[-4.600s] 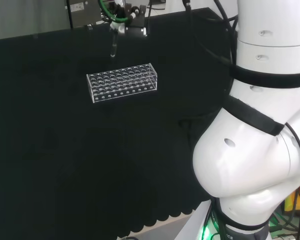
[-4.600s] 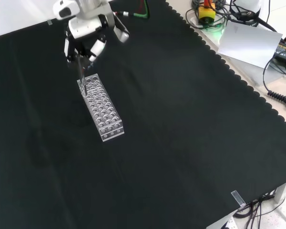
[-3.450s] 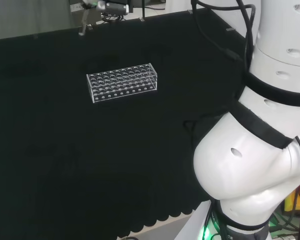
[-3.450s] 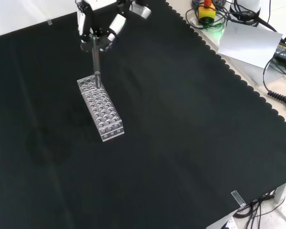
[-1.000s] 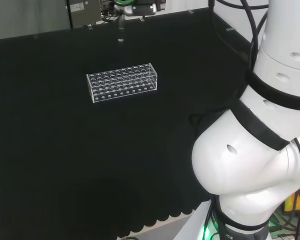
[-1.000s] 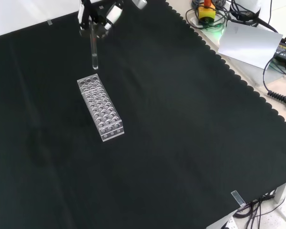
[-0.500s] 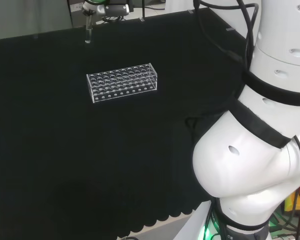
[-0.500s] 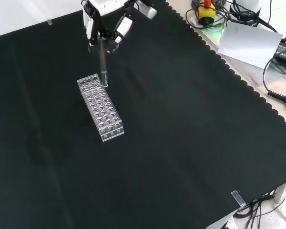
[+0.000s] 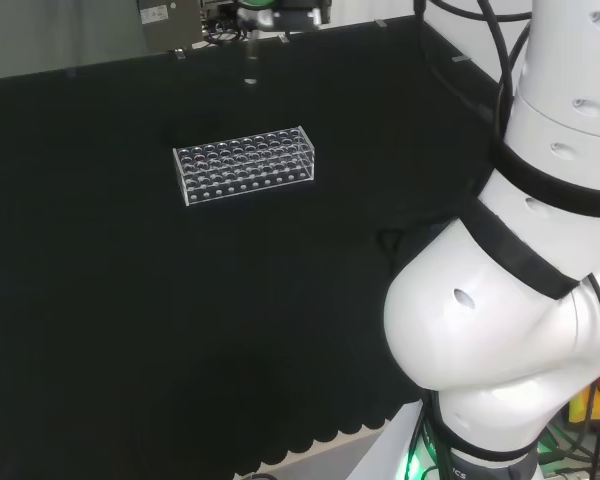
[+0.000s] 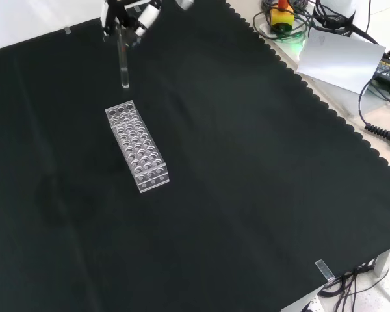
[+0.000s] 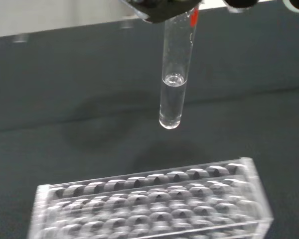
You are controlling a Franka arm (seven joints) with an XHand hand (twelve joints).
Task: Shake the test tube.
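Note:
A clear glass test tube [image 10: 123, 62] hangs upright from the hand [image 10: 131, 14] at the top of the front view, well above the far end of the clear plastic rack [image 10: 137, 146]. In the wrist view the test tube [image 11: 174, 74] holds a little clear liquid at its rounded bottom, and dark fingers [image 11: 157, 10] are curled round its top. The rack [image 11: 154, 204] lies below it on the cloth with its holes showing nothing in them. In the head view the test tube [image 9: 250, 58] hangs beyond the rack [image 9: 244, 165].
The arm's big white links [image 9: 520, 290] stand at the right of the head view. Cables, a yellow device [image 10: 281, 16] and a white sheet [image 10: 341, 58] lie off the cloth's scalloped edge at the front view's top right.
Over the last second the hand has swung the tube back and forth: half a second ago it hung lower and to the right in the front view, now it is back up and left.

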